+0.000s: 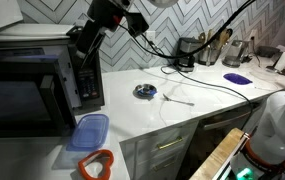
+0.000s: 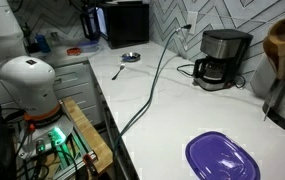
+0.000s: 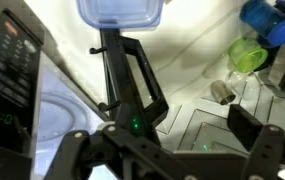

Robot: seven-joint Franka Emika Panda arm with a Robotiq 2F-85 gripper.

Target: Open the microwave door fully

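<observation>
Wrist view | our hand [image 3: 177,85] spread open, holding nothing | microwave [image 3: 7,65] just beside at 9 o'clock on bench [image 3: 187,40] | microwave door [image 1: 17,105] wide, nearer the middle | we judge the reach goes that way

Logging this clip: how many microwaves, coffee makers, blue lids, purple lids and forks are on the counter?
Microwave: 1
Coffee maker: 1
Blue lid: 1
Purple lid: 1
Fork: 1
Total: 5
</observation>
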